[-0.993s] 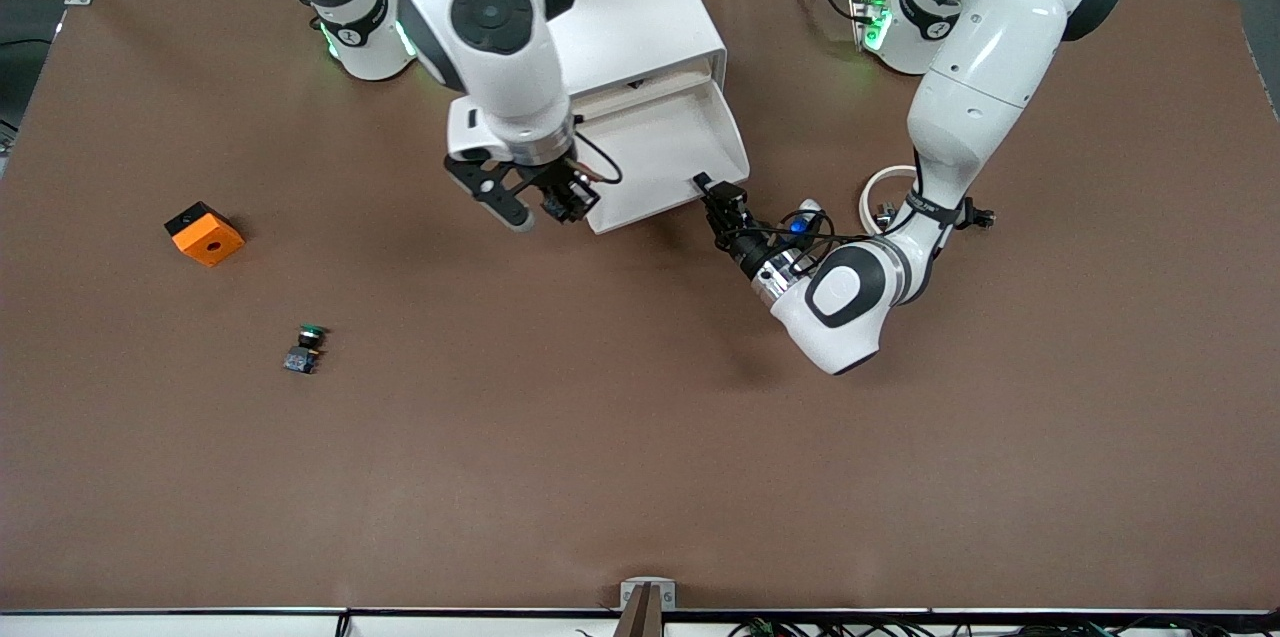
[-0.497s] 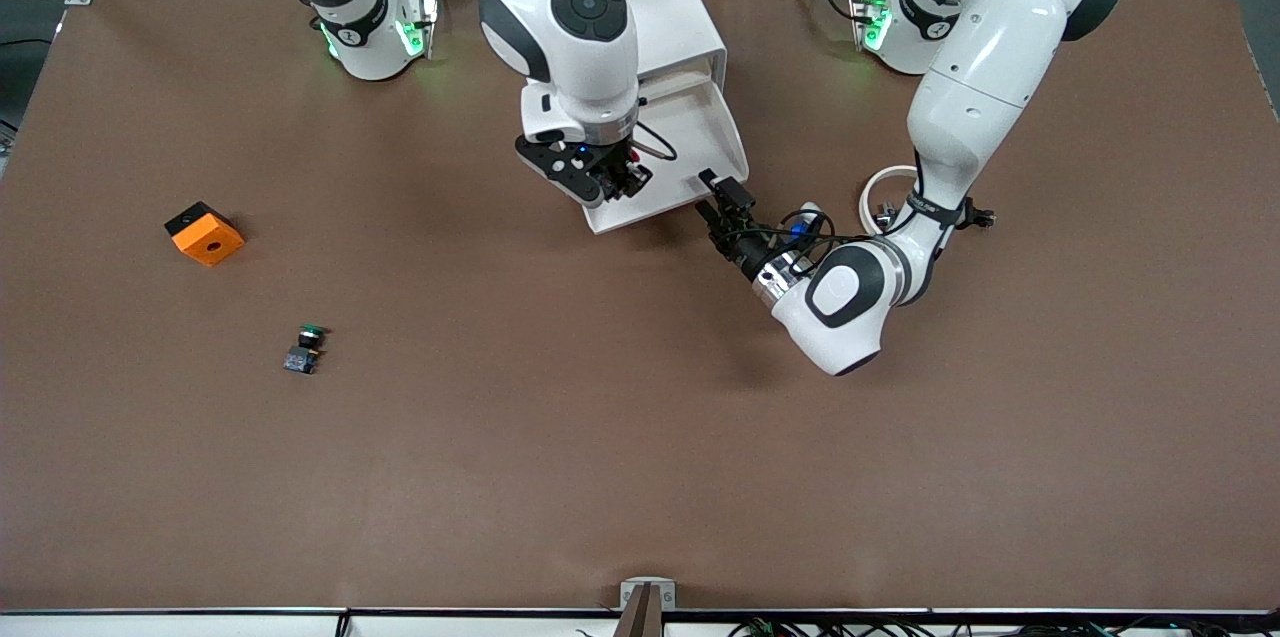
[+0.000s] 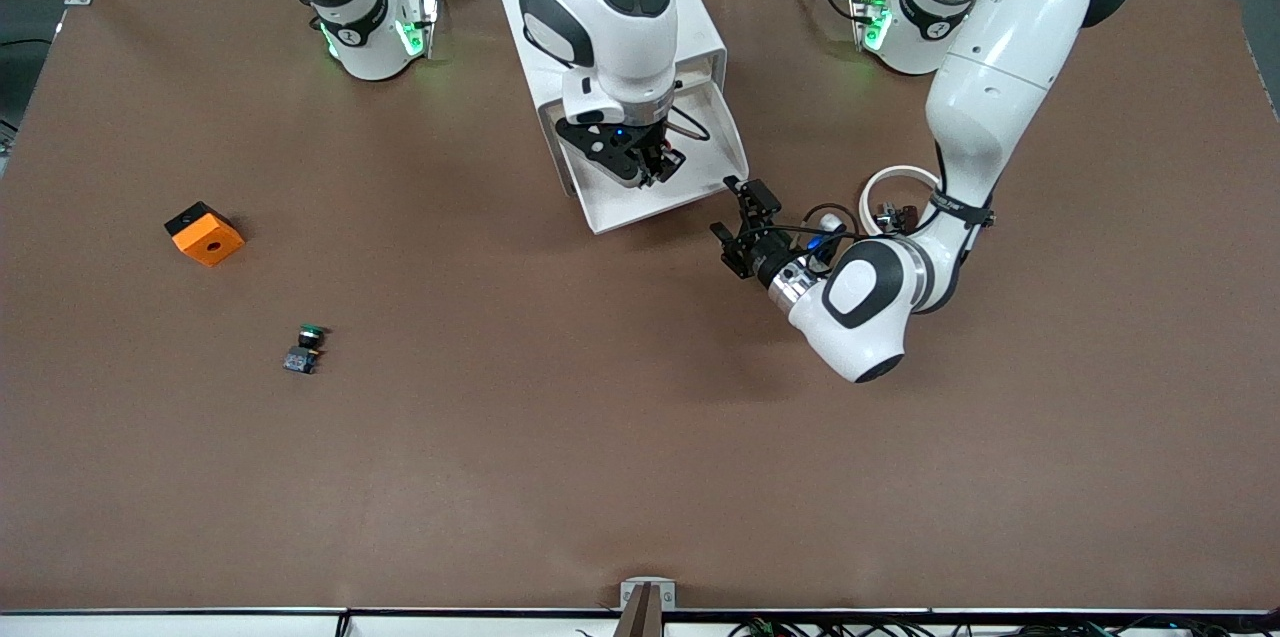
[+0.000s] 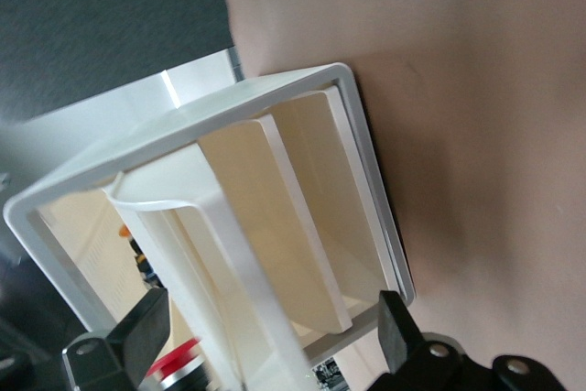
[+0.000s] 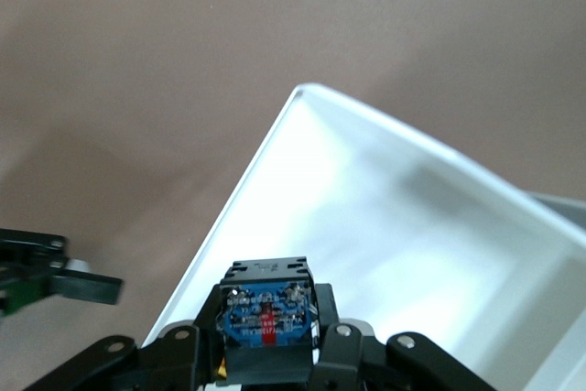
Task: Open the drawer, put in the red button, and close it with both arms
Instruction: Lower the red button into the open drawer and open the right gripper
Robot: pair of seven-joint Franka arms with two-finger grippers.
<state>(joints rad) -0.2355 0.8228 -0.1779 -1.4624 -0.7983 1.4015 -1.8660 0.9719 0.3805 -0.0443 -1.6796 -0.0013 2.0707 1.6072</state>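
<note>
Drawer: white tray, pulled out of its white cabinet toward the front camera; it stands open so that something can be dropped in from above.
Right gripper: hangs over the open drawer, fingers clamped on the red button, apparently placed there for a release into the tray.
Red button: held between the right gripper's fingers; the right wrist view shows its black and bluish body pinched between the pads with the white drawer floor below. The red cap shows only as a small red patch low in the left wrist view.
Left gripper: well above the table just beside the drawer's front corner toward the left arm's end; fingers spread, holding nothing. In its wrist view the cabinet's open mouth and the pulled-out drawer show beyond the two black fingertips, which suits a later push to close.
Step in hand, as judged: the button is over the drawer but not yet let go; closing remains.
Green button: lies on the table toward the right arm's end, well apart from the drawer, untouched.
Orange block: on the table farther from the front camera than the green button, also untouched.
White ring: on the table beside the left arm's forearm.
</note>
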